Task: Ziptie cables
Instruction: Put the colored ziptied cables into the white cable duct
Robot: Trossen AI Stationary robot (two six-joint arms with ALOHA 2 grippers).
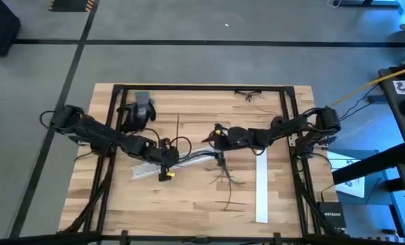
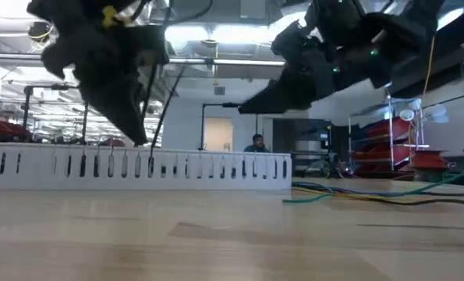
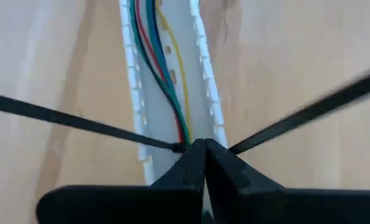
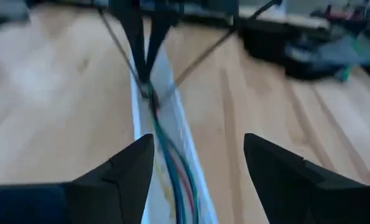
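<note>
**Left gripper pinched at the cables in the slotted channel; right gripper spread above them**

High view: My left gripper (image 1: 167,158) sits near the middle of the table (image 1: 120,204), over the long white slotted channel (image 1: 142,170). That channel runs slantwise, its low end toward the front-left corner and its far end toward my right gripper (image 1: 216,138). A second white strip (image 1: 261,187) lies straight, parallel to the right edge. The cables' loose ends fan out just in front of the right gripper, loose black zip ties sit near the back edge.

Low view: The slotted channel (image 2: 138,168) stands across the left half of the table. The cables (image 2: 356,193) trail out of its end and lie flat toward the right edge.

Left wrist view: My left fingers (image 3: 204,165) are pressed together, tips meeting at a black zip tie (image 3: 79,123) directly over the cables (image 3: 166,74). The tie's two ends stick out to either side, across the channel. The cables, green, blue, red and yellow, run lengthwise inside the channel (image 3: 203,68), straight away from the fingertips.

Right wrist view: My right fingers (image 4: 132,168) stand wide apart, holding nothing. The cables (image 4: 172,168) pass between and beneath them, long axis pointing away toward the left gripper (image 4: 146,81) at the tie.
</note>
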